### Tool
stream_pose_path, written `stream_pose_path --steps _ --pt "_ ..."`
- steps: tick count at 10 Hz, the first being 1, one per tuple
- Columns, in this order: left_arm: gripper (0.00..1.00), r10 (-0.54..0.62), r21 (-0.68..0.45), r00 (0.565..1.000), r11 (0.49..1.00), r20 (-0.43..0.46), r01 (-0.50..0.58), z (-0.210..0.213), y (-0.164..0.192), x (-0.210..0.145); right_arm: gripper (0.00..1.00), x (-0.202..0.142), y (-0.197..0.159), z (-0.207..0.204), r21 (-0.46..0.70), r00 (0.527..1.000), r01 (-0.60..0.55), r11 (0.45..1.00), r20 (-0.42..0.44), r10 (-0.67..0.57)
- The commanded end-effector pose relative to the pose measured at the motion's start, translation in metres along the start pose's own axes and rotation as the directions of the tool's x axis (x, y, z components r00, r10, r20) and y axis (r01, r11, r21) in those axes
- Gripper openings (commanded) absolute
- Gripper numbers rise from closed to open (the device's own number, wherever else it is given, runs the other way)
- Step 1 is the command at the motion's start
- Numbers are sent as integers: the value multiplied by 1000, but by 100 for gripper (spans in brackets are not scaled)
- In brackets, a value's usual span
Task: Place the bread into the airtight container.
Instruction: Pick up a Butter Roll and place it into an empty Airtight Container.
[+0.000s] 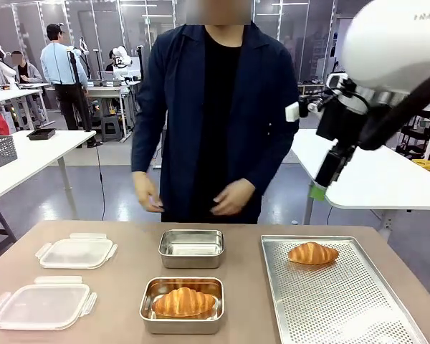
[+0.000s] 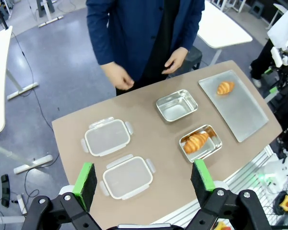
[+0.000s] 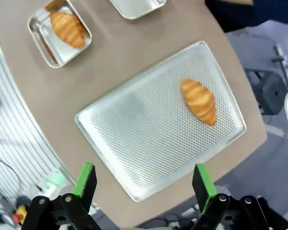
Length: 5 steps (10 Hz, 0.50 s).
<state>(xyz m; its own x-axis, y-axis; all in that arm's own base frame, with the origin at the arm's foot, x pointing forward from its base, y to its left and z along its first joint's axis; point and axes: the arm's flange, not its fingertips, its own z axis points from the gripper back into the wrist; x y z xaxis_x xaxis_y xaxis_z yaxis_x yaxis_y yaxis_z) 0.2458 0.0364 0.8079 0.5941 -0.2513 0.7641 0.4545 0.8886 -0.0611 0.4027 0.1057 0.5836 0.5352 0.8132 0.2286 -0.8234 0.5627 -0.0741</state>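
A croissant (image 1: 312,253) lies on the perforated baking tray (image 1: 330,301), close to the tray's far edge at the right of the front view. In my right wrist view it sits right of centre on the mesh. A second croissant (image 1: 184,302) rests inside the nearer steel container (image 1: 147,324) at bottom centre. Just behind that one, the farther steel container (image 1: 191,249) shows its bare floor. To the left on the brown counter (image 1: 244,287) lie the far clear lid (image 1: 76,252) and the near clear lid (image 1: 42,306), both flat with their clips out and apart from the containers. My right end effector (image 3: 144,184) hangs well above the tray with its green-padded fingers spread wide and nothing between them. In the front view it sits high at the upper right. My left end effector (image 2: 143,184) is also spread wide and holds nothing. It looks down from high over the whole counter, with the lids nearest the bottom of its view. At the far side stands a person in a dark blue jacket. One hand (image 1: 147,193) and the other hand (image 1: 233,198) are at waist height, above the counter's far edge and touching none of the things.
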Motion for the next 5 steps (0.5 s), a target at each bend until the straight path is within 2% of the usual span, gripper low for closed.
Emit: stream_pose_path --steps 1,3,4,5 --pt "100 -14 -2 1000 1000 -13 14 2 0 1 100 -24 -23 -22 -4 979 -202 979 0 202" --pt "100 -14 -2 1000 1000 -13 14 2 0 1 100 -36 -47 -43 -29 962 -265 964 51 267" --pt "100 -14 -2 1000 1000 -13 14 2 0 1 100 -30 -54 -61 -50 966 -245 968 74 248" --pt "100 -14 -2 1000 1000 -13 14 2 0 1 100 -37 -39 -32 -14 975 -222 975 -9 222"
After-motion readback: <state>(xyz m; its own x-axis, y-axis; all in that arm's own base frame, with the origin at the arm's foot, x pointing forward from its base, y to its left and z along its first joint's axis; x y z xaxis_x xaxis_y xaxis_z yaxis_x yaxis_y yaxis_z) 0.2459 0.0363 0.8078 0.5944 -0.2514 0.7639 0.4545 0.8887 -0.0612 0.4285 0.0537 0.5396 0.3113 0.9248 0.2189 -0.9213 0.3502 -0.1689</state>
